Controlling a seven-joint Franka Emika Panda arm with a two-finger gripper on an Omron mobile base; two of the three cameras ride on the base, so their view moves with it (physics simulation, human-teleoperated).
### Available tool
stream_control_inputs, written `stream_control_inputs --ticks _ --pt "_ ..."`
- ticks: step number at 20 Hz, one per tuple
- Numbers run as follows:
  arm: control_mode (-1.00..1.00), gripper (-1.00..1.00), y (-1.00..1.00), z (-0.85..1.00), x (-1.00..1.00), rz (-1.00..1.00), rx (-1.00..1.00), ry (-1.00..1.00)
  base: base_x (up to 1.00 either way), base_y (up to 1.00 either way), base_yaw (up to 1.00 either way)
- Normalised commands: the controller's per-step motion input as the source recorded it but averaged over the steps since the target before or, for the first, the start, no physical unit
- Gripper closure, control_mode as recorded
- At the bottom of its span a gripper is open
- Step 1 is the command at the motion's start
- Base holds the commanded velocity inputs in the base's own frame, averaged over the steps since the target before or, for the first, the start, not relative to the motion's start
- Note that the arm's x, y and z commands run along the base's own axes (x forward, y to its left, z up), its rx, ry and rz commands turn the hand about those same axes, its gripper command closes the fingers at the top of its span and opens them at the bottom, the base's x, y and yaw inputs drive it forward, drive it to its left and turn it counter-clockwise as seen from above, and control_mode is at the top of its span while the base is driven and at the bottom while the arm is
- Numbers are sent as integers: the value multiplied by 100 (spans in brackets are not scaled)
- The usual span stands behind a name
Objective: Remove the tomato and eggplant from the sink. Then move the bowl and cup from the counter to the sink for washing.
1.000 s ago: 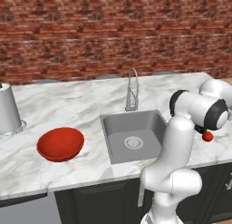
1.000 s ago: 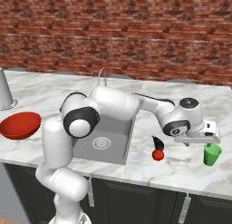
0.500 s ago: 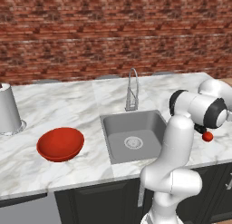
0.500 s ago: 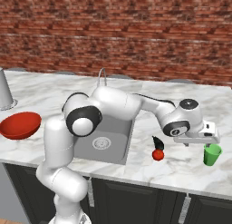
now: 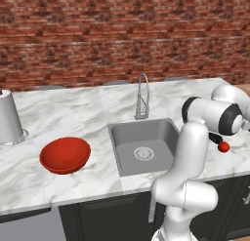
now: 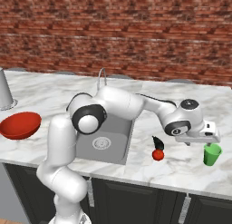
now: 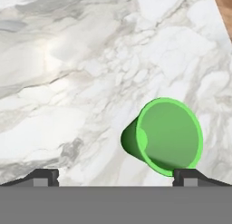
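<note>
The green cup [image 6: 211,154] stands upright on the counter [image 6: 136,171], far right of the sink [image 6: 117,136]. My gripper [image 6: 201,143] hovers just above it, open. In the hand view the cup [image 7: 165,137] lies right of centre, close to the right fingertip [image 7: 188,177], with nothing held in my gripper [image 7: 115,177]. The tomato [image 6: 157,155] and the eggplant [image 6: 158,143] rest side by side on the marble right of the basin. The red bowl [image 5: 65,154] sits on the counter left of the sink [image 5: 146,137].
A thin curved faucet [image 5: 142,96] rises behind the basin. A grey canister [image 5: 9,118] stands at the far left of the counter. A brick wall runs along the back, and the counter's right end lies just beyond the cup.
</note>
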Motion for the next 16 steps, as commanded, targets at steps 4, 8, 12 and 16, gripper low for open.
stream_control_inputs --ticks 4,8,12,16 --pt "-100 -100 -19 -4 1 0 0 0 0 0 0" --pt "-100 -100 -14 -5 1 0 0 0 0 0 0" --pt "-100 -100 -12 -8 4 0 1 0 0 0 0" --pt "-100 -100 -6 -11 4 0 4 0 0 0 0"
